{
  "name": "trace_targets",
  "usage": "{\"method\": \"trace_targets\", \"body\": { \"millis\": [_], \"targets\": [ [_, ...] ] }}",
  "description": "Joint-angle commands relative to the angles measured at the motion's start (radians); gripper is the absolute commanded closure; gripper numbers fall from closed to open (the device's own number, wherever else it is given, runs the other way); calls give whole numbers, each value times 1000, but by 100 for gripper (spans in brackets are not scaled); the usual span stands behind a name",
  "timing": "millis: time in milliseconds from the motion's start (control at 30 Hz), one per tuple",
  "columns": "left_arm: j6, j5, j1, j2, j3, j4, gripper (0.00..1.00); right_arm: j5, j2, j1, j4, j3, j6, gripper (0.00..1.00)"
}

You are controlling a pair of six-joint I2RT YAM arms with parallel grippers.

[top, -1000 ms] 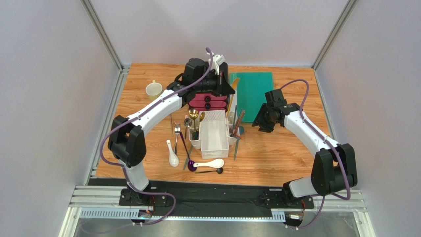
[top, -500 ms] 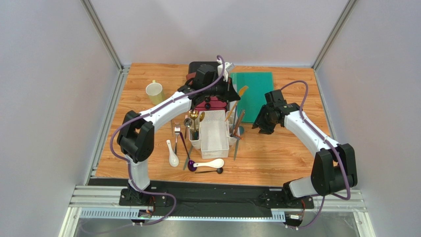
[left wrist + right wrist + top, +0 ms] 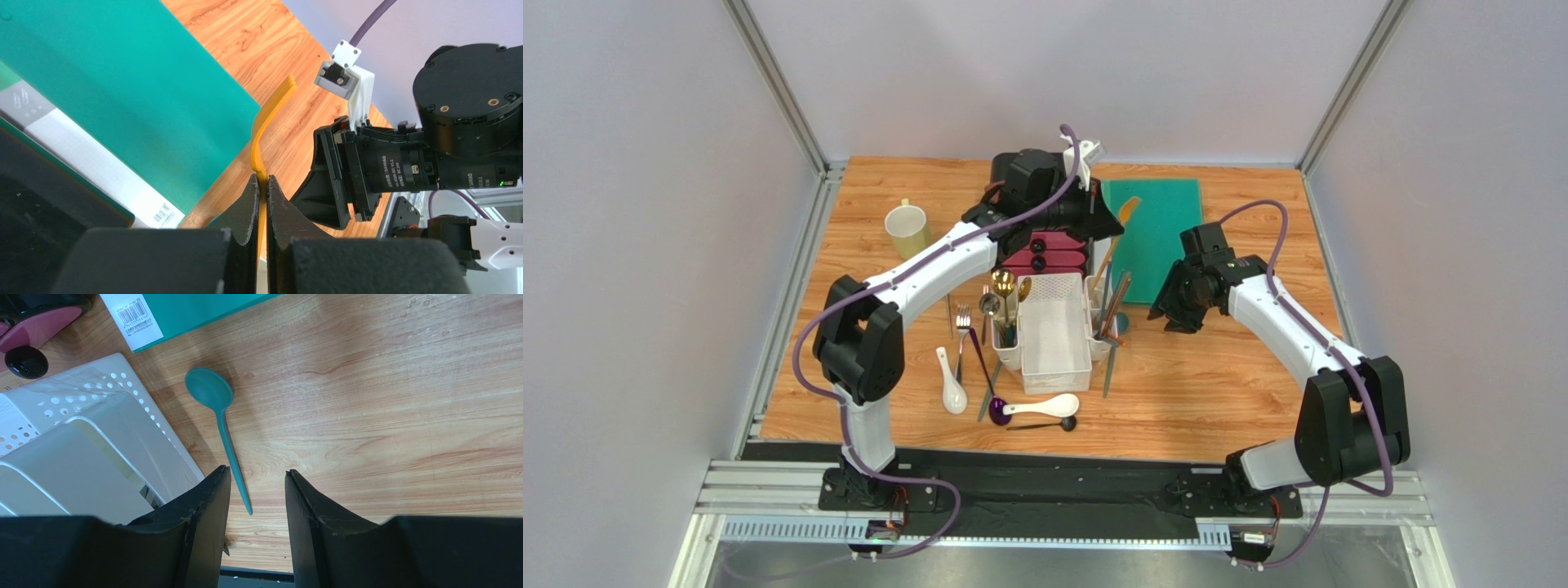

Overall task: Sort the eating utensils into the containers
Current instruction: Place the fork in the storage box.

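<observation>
Left tool (image 3: 263,184), jaws together and clamped on the thin stem of a yellow utensil (image 3: 270,122). We see the stem rise from the pads, bend, and end in a ridged tip beside the edge of a green mat (image 3: 123,86); we cannot tell whether it is a fork or a spoon. From above, we find this tool raised over the far part of the surface (image 3: 1210,392), above the black-and-pink box (image 3: 1044,257) and next to the mat, beyond the far end of the caddy (image 3: 1053,337). Right tool (image 3: 256,474), jaws apart and holding nothing, hangs over a teal spoon (image 3: 226,438). The teal spoon lies flat on the wood just beside the caddy's right wall, bowl toward the mat, handle end showing in the gap between the two fingers. We see a gold spoon (image 3: 1004,284) standing in the caddy's left side bin and chopsticks (image 3: 1114,306) in the right one. Loose on the surface, left of and nearer than the caddy, lie a fork, two white spoons (image 3: 950,382), a purple spoon (image 3: 987,374) and a black spoon (image 3: 1044,424). A mug (image 3: 906,224) stands at far left.
</observation>
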Motion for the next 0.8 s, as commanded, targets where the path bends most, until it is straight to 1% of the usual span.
{"method": "trace_targets", "body": {
  "millis": [0, 100, 133, 200, 500, 767],
  "targets": [
    [17, -1, -7, 4, 52, 61, 100, -7, -23, 4, 6, 20, -13, 57],
    [24, -9, -7, 13, 35, 64, 100, -5, -29, 2, -2, 16, -16, 57],
    [24, -12, -11, 13, 15, 102, 100, -4, -29, 4, -6, 16, -21, 57],
    [23, -20, -9, 11, -14, 129, 100, -2, -29, 4, -12, 14, -22, 58],
    [17, -81, -30, -48, -227, 267, 100, -8, -19, 7, -20, 22, -25, 58],
    [27, -118, -35, -117, -298, 271, 100, -5, -14, 18, -17, 13, -16, 58]
  ]
}}
